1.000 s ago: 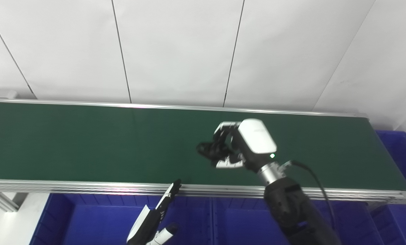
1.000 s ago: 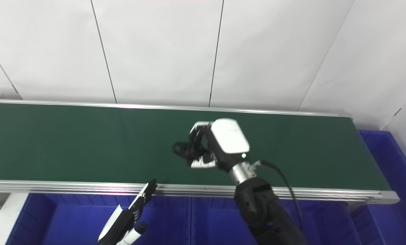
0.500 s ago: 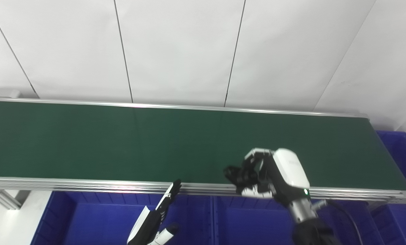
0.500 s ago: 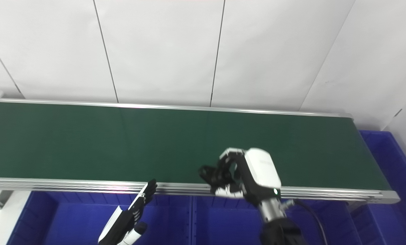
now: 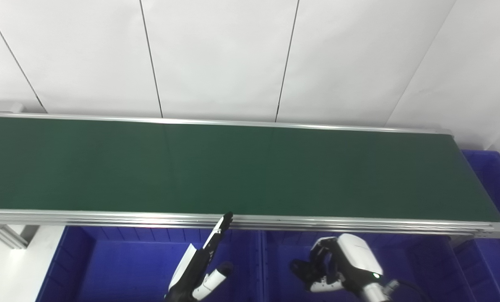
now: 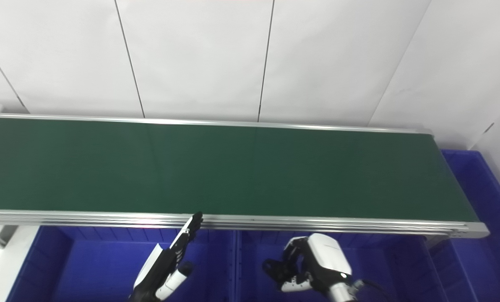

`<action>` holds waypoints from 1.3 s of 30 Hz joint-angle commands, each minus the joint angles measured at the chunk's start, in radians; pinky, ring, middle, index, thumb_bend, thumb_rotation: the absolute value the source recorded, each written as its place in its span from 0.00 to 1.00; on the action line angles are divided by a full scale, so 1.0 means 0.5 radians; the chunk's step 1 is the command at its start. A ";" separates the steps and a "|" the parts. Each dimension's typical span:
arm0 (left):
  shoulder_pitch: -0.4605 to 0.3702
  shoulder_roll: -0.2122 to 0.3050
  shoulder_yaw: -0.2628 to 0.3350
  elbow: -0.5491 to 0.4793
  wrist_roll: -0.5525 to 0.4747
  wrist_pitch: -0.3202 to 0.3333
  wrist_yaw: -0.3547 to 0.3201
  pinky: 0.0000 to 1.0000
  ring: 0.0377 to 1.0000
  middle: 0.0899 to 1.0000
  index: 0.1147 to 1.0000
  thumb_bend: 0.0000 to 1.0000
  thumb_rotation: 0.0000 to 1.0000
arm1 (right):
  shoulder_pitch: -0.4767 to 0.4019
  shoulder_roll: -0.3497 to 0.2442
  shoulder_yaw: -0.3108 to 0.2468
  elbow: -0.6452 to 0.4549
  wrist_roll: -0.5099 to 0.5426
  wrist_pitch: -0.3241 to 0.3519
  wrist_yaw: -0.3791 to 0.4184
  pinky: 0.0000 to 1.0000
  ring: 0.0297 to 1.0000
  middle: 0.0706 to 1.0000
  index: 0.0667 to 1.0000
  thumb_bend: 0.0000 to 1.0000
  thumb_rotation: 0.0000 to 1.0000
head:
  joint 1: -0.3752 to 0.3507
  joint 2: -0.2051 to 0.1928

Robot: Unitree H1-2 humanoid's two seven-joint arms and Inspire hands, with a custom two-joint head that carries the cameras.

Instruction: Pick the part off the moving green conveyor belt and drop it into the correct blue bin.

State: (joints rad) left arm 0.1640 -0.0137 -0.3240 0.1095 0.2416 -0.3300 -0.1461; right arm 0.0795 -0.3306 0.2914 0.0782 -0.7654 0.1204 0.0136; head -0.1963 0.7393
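The green conveyor belt (image 5: 233,167) runs across the view with no part lying on it. My right hand (image 5: 344,268) hangs below the belt's near rail, over the middle blue bin (image 5: 283,251). Its fingers are curled around a small black part (image 5: 301,268), also seen as the black part (image 6: 274,268) in the right eye view. My left hand (image 5: 199,266) is open over the left blue bin (image 5: 120,268), fingers straight and pointing up at the belt's near rail, holding nothing.
The belt's aluminium near rail (image 5: 107,218) lies between the bins and the belt. Another blue bin (image 5: 495,180) stands past the belt's right end. A white panelled wall (image 5: 216,58) rises behind the belt.
My right hand has come off the belt with the black part, crossed the near rail and dropped low over the middle bin. The left hand stayed about where it was. The camera tilted a little.
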 commanded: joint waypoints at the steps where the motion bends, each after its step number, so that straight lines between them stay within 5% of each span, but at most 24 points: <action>1: -0.004 -0.010 -0.002 -0.085 0.010 -0.013 0.033 1.00 1.00 1.00 1.00 0.63 1.00 | -0.063 -0.015 0.033 0.009 -0.055 0.001 0.004 0.29 0.37 0.38 0.49 0.52 0.00 | -0.010 0.008; 6: 0.002 -0.007 0.005 -0.105 -0.006 -0.008 0.022 1.00 1.00 1.00 1.00 0.63 1.00 | -0.110 -0.009 0.126 0.102 -0.179 0.094 0.050 0.35 0.45 0.41 0.51 0.52 0.00 | -0.037 0.021; 8: 0.006 -0.004 0.006 -0.116 -0.005 0.004 0.019 1.00 1.00 1.00 1.00 0.64 1.00 | -0.105 -0.002 0.131 0.082 -0.189 0.123 0.063 0.44 0.55 0.56 0.62 0.57 0.09 | -0.043 0.022; 9: 0.006 -0.003 0.007 -0.120 -0.007 0.009 0.017 1.00 1.00 1.00 1.00 0.64 1.00 | -0.099 0.002 0.125 0.069 -0.187 0.122 0.054 0.63 0.72 0.73 0.76 0.61 0.23 | -0.043 0.022; 13: 0.007 0.000 0.012 -0.122 -0.031 0.001 0.014 1.00 1.00 1.00 1.00 0.64 1.00 | -0.041 0.038 0.065 -0.058 -0.134 0.129 0.013 0.77 0.87 0.87 0.86 0.64 0.41 | -0.064 0.021; 24: 0.058 0.034 0.016 -0.203 -0.068 0.046 -0.010 1.00 1.00 1.00 1.00 0.66 0.98 | 0.333 0.206 -0.085 -0.767 0.012 0.213 0.073 0.84 0.92 0.94 0.96 0.69 0.52 | -0.092 0.022; 27: 0.062 0.046 0.018 -0.213 -0.106 0.048 -0.026 1.00 1.00 1.00 1.00 0.66 0.98 | 0.439 0.292 -0.120 -0.869 0.214 0.179 0.110 0.81 0.90 0.93 0.95 0.69 0.52 | -0.099 0.029; 30: 0.059 0.054 0.020 -0.207 -0.130 0.043 -0.034 1.00 1.00 1.00 1.00 0.64 0.97 | 0.456 0.240 -0.131 -0.827 0.416 0.085 0.229 0.85 0.95 0.98 1.00 0.69 0.61 | -0.094 0.021; 34: 0.058 0.056 0.028 -0.186 -0.126 0.016 -0.027 1.00 1.00 1.00 1.00 0.64 0.97 | 0.492 0.231 -0.173 -0.718 0.658 -0.124 0.188 0.81 0.91 0.98 0.99 0.76 0.61 | -0.061 -0.013; 39: 0.061 0.053 0.040 -0.177 -0.156 0.021 -0.034 1.00 1.00 1.00 1.00 0.65 0.95 | 0.521 0.268 -0.207 -0.650 0.858 -0.236 0.156 0.80 0.94 1.00 1.00 0.83 0.75 | -0.045 -0.037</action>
